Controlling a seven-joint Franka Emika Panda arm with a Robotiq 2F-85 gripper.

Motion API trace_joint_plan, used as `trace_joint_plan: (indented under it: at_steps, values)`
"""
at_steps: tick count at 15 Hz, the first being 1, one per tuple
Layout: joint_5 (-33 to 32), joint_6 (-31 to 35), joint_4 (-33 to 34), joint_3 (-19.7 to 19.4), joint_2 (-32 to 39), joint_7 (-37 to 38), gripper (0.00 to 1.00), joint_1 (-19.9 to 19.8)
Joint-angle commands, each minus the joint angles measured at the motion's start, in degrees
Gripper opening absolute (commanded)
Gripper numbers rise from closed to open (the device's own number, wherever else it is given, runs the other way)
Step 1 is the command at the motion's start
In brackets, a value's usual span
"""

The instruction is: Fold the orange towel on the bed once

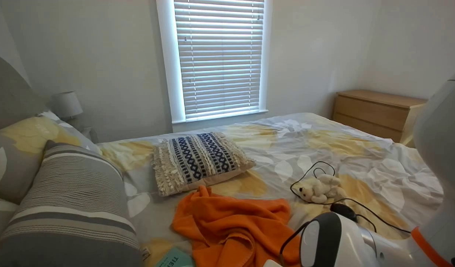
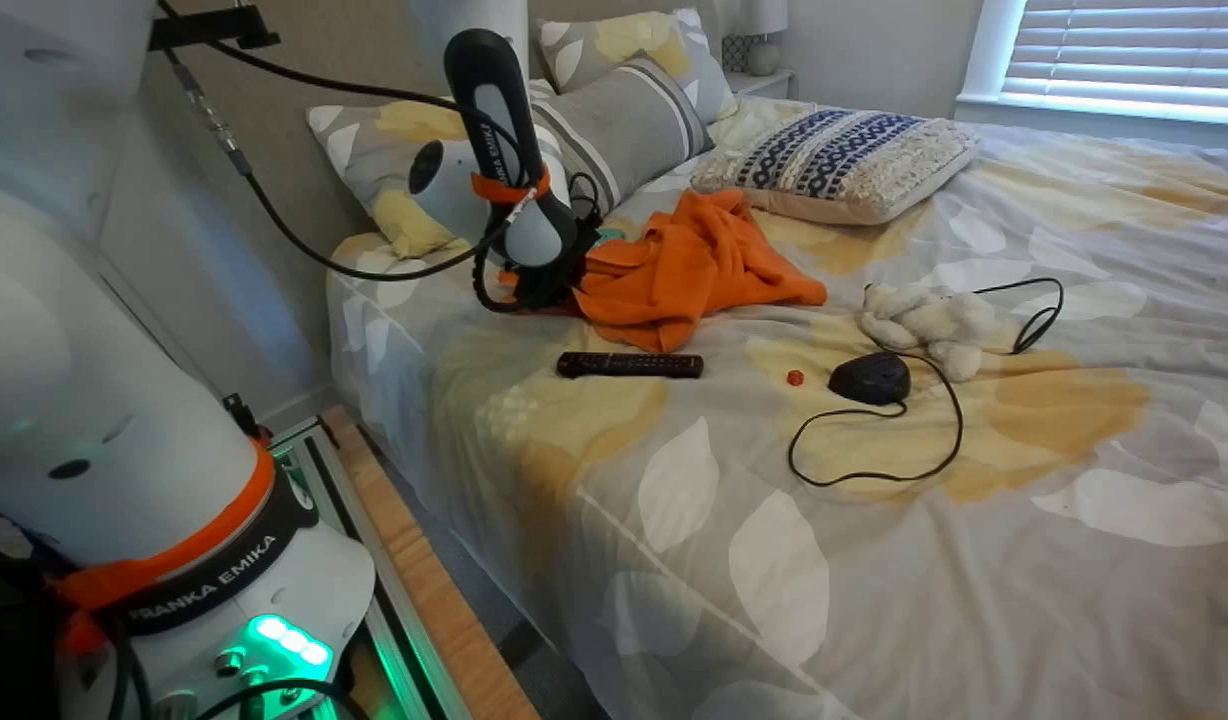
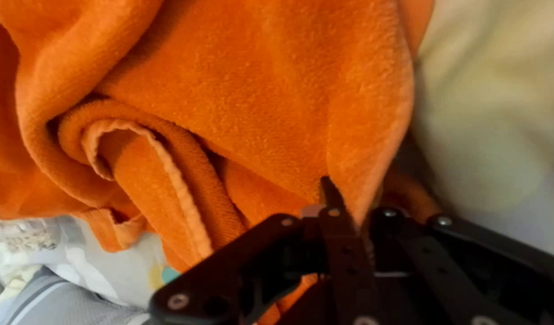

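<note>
Orange towel [image 2: 709, 262] lies rumpled on the bed [image 2: 664, 640], loose folds and a curled edge showing, just beside the blue-patterned cushion [image 1: 203, 157]. Pincer [image 3: 357, 205] is at the towel, jaws narrow, a fold of it pinched between them in the wrist view. In an exterior view the remote [image 2: 629, 366] sits just beside the towel; black mouse [image 2: 871, 379] and stuffed toy [image 2: 924, 318] lie farther along, small red thing [image 2: 795, 378] between remote and mouse. Teal booklet [image 1: 176, 258] just beside the towel too.
</note>
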Motion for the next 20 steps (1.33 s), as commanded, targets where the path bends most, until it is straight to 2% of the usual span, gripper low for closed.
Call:
trace_joint_plan:
  at_steps: [1,4,8,13,19,20]
  values:
    - [-1.60,10.50,-3.03,4.09,-2.84,2.61,0.02,-3.50]
    - [0.99,19.24,-6.63,4.97,-4.62,1.42,0.02,-4.73]
    - [4.95,27.50,-14.86,0.80,-10.30,0.38,0.02,-2.02]
    - [5.87,31.86,-23.97,-1.82,-19.06,1.95,0.02,-0.64]
    - [5.42,35.51,-30.45,-3.34,-29.92,3.81,0.02,-1.97]
    - [5.13,37.46,-30.50,-2.94,-31.47,3.68,0.02,-3.52]
